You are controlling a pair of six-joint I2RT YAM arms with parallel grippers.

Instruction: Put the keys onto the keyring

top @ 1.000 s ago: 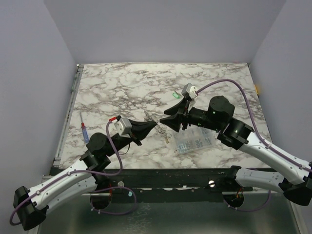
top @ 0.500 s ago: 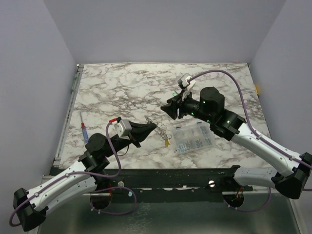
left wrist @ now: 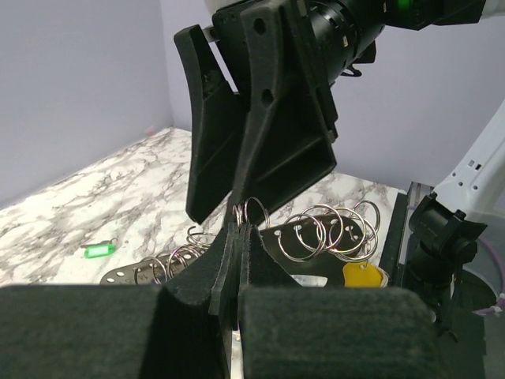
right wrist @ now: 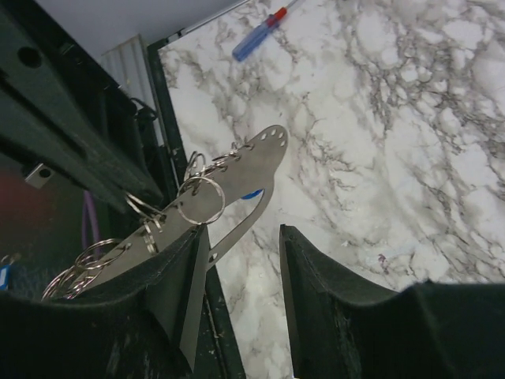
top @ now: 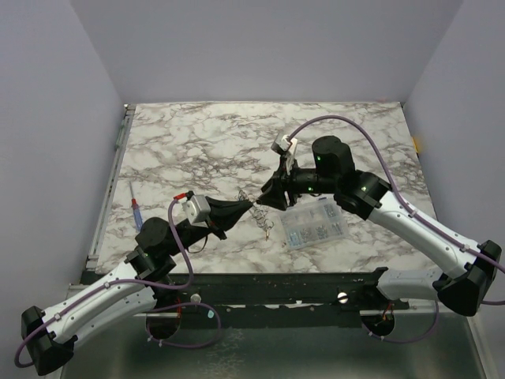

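Observation:
The keyring (left wrist: 316, 233) is a silvery metal strip carrying several split rings. It also shows in the top view (top: 259, 213) and the right wrist view (right wrist: 237, 178). My left gripper (left wrist: 239, 229) is shut on one of its rings and holds it above the table (top: 197, 150). The yellow key (left wrist: 363, 275) hangs from a ring and shows in the top view (top: 271, 230). The green key (left wrist: 95, 250) lies on the marble. A blue bit (right wrist: 252, 193), perhaps the blue key, peeks from under the strip. My right gripper (right wrist: 241, 233) is open, its left finger (right wrist: 185, 272) against the strip.
A clear compartment box (top: 316, 223) of small parts lies under my right arm. A slim red-and-blue stick (top: 137, 213) lies at the table's left edge and shows in the right wrist view (right wrist: 259, 39). Purple-grey walls enclose the table.
My right gripper has swung left and down from above the box until it meets the keyring at my left gripper's tips. The left arm has barely moved.

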